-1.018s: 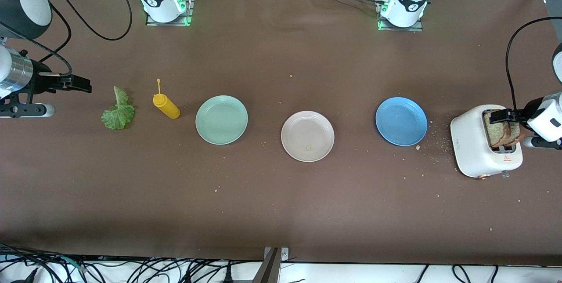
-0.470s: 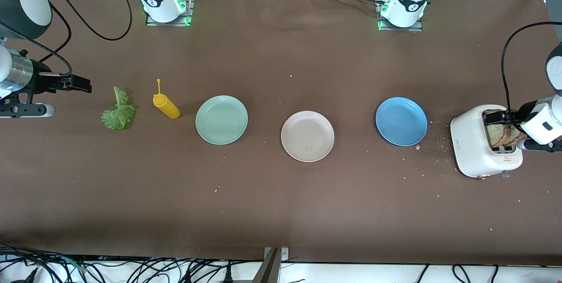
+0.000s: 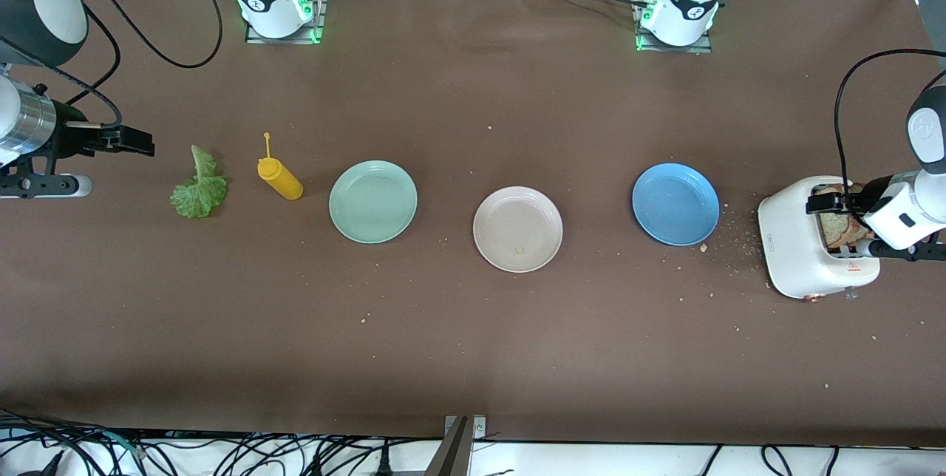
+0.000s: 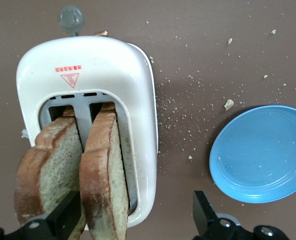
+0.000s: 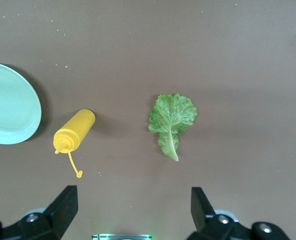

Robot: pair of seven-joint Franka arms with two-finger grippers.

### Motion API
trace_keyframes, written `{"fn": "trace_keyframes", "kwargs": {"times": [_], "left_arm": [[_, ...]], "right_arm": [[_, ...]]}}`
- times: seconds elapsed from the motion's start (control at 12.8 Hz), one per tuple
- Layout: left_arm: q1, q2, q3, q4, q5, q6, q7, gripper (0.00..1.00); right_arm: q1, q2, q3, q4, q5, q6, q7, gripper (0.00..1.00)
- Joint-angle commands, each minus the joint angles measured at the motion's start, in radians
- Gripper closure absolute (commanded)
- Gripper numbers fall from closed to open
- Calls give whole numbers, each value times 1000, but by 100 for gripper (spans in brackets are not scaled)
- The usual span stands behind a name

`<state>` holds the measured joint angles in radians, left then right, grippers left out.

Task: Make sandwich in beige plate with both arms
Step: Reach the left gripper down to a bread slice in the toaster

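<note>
Two bread slices [image 4: 72, 170] stand upright in the slots of the white toaster [image 3: 802, 247] at the left arm's end of your table. Your left gripper [image 4: 137, 212] sits low over that toaster with its jaws spread wide: one finger [image 4: 62, 216] rests between the two slices, the other [image 4: 204, 212] hangs outside the toaster's wall, so nothing is grasped yet. Your beige plate [image 3: 517, 228] lies mid-table holding only a crumb or two, between the mint-green plate [image 3: 372, 201] and the blue plate [image 3: 675, 203]. You can see crumbs scattered on the brown table [image 3: 473, 343] beside the toaster. Your right gripper [image 5: 132, 212] waits with jaws apart and empty, above the table's right-arm end, near the lettuce leaf [image 3: 198, 186] and the yellow squeeze bottle [image 3: 279, 177] lying on its side
</note>
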<state>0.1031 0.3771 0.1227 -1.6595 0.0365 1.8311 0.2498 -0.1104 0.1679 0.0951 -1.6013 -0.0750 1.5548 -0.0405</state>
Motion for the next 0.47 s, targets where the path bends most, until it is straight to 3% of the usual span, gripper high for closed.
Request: {"fn": "trace_keyframes", "kwargs": {"times": [0.0,0.16,0.31,0.39], "left_arm": [[7,17,-2,14,20,1,28,14],[10,26,0,14,25,-1,28,28],[18,34,0,13,26,-3,29,51],[30,34,0,14,26,-6,29,55]], "right_arm": [[-2,-7,6,-9,-2,-7,11,0],[-2,-7,6,-9,-2,-7,11,0],[-2,-5,6,-9,-2,-7,8,0],[-2,-4,6,-9,0,-7,7,0]]}}
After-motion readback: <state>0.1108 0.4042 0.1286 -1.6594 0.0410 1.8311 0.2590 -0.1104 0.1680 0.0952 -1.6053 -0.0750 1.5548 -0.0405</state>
